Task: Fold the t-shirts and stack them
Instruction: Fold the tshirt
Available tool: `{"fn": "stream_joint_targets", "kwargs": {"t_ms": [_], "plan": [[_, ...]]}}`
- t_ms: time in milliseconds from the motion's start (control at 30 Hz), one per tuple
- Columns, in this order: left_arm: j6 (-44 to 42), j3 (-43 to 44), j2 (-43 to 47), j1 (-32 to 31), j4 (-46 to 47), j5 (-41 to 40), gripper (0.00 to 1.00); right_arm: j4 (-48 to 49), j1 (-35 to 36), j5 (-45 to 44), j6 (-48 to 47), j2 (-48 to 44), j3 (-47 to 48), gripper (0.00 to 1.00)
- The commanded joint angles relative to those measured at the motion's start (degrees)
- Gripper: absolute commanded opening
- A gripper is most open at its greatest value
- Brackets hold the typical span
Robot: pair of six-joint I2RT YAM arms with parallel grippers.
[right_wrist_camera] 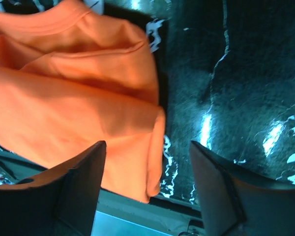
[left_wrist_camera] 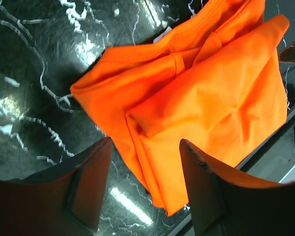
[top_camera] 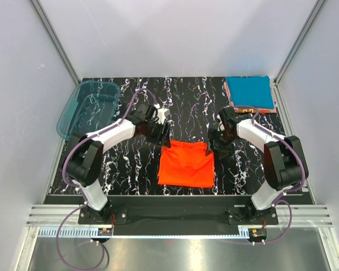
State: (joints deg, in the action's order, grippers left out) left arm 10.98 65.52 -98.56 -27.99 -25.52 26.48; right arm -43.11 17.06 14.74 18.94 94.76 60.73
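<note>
Top external: orange shirt [top_camera: 185, 164] folded; left claw [top_camera: 161, 137], right claw [top_camera: 219, 144] gaping at far corners.

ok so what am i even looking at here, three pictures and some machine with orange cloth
These are three views of one moment. The wide picture comes from a camera above and behind two robot arms bolted at the near edge of a black marbled table. The other two come from small cameras on each arm's wrist, so the dark shapes at the bottom of those are that arm's own fingers.

In the middle lies an orange t-shirt, partly folded. At the far right corner sits a folded blue t-shirt on top of a small stack. At the far left is a see-through teal tub.

The left gripper and right gripper hover at the orange shirt's far corners. Both have their fingers spread, with nothing between them, so nothing is held.
</note>
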Motion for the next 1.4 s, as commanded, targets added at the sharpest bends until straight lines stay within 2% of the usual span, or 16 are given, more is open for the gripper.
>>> {"fn": "stream_joint_targets", "kwargs": {"t_ms": [0,233,367,533,867,900,933,967,1067,1200,1267,1300,1333,1367], "plan": [[-1.2,3.8,-2.5,-0.2,2.7,-1.5,0.6,4.9,-0.8,1.4,-0.7,0.3,-1.0,0.72],[1.1,4.1,-4.3,-0.8,3.9,-0.6,0.56,8.3,-1.2,2.9,0.6,1.2,-1.1,0.59],[2.1,4.7,-5.1,-0.8,4.3,0.8,0.53,9.0,-1.2,5.5,0.7,2.9,-0.3,0.48],[2.4,5.5,-5.8,-0.8,3.2,1.6,0.48,9.5,-1.1,7.1,1.0,2.9,-0.3,0.47],[3.6,4.4,-4.9,-1.2,1.7,5.2,0.47,10.5,-1.2,7.3,1.6,3.8,-0.2,0.47],[3.7,4.2,-4.6,-1.2,1.9,5.7,0.46,10.6,-1.2,7.1,1.6,3.9,-0.2,0.4],[3.7,4.1,-4.6,-1.2,2.0,6.1,0.43,10.6,-1.2,6.8,1.5,3.9,-0.2,0.37],[3.7,4.2,-4.8,-1.2,1.8,6.3,0.35,10.5,-1.2,6.8,1.5,3.8,-0.1,0.33],[3.5,4.4,-5.0,-1.2,1.3,6.7,0.24,10.5,-1.2,6.7,1.5,3.2,0.0,0.33],[3.5,4.4,-4.3,-1.2,0.7,5.9,0.19,9.8,-1.2,6.2,1.2,3.1,0.8,0.31],[3.9,4.3,-3.5,-1.3,0.8,5.7,0.22,9.8,-1.2,6.2,1.2,3.1,0.7,0.31],[4.0,4.3,-3.4,-1.4,0.6,4.9,0.34,10.0,-1.2,6.1,1.2,3.0,0.7,0.31],[4.1,4.4,-3.3,-1.5,0.5,4.2,0.42,10.0,-1.2,6.1,1.2,2.9,0.6,0.31],[4.1,4.5,-3.4,-1.5,-0.5,3.3,0.46,10.1,-1.2,6.1,1.3,3.0,0.5,0.31]]}}
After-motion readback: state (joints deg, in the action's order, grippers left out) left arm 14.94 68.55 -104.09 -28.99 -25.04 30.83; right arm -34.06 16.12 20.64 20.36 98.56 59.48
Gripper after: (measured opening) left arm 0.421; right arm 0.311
